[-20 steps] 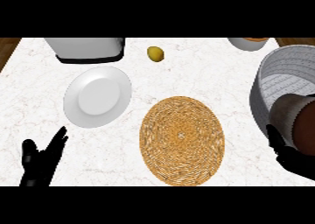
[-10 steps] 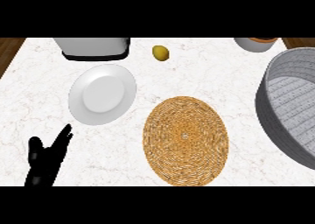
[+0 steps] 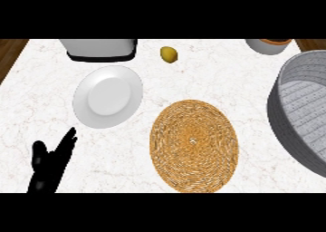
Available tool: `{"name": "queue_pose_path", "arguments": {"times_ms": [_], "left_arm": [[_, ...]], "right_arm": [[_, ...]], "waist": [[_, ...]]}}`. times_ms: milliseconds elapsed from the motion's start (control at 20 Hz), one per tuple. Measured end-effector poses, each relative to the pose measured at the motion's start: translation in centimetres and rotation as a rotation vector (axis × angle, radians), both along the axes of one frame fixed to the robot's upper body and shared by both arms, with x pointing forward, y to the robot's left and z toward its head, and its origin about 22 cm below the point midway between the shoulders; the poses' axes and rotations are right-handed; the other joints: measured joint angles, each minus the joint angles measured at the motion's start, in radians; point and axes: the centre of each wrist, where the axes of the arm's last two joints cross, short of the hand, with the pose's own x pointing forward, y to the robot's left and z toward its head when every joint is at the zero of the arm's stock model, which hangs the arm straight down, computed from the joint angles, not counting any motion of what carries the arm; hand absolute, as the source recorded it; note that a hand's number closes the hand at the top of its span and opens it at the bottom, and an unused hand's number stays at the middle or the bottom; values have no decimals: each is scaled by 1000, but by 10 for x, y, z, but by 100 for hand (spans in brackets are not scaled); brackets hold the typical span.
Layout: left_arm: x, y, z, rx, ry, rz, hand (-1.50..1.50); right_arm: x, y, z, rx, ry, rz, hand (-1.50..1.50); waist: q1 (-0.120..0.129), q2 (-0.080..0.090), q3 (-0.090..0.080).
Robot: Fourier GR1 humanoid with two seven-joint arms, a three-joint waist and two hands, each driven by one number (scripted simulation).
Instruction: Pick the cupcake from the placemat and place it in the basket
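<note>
The round woven placemat (image 3: 194,145) lies on the marble counter in the middle of the head view, with nothing on it. The grey basket (image 3: 309,113) stands at the right edge, partly cut off; the part of its inside that shows holds nothing. No cupcake shows anywhere. My left hand (image 3: 50,165) rests at the lower left, fingers straight and pointing up, holding nothing. My right hand is out of view.
A white plate (image 3: 107,96) sits left of the placemat. A small yellow fruit (image 3: 168,54) lies at the back centre. A white and black appliance (image 3: 98,49) stands at the back left, and a small orange-rimmed pot (image 3: 269,45) at the back right.
One second ago my right hand and a brown object showed over the basket at the right edge; both are gone now. The view has shifted slightly. My left hand has stayed put.
</note>
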Motion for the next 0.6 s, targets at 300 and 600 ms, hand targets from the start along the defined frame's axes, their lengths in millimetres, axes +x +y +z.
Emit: {"name": "queue_pose_path", "arguments": {"times_ms": [300, 600], "left_arm": [[0, 5, 1, -6, 0, -6, 0], [1, 5, 0, -7, 6, -6, 0]], "right_arm": [[20, -30, -28, 124, -8, -1, 150], [32, -57, -65, 209, -18, 6, 150]], "waist": [[2, 0, 0], [1, 0, 1]]}}
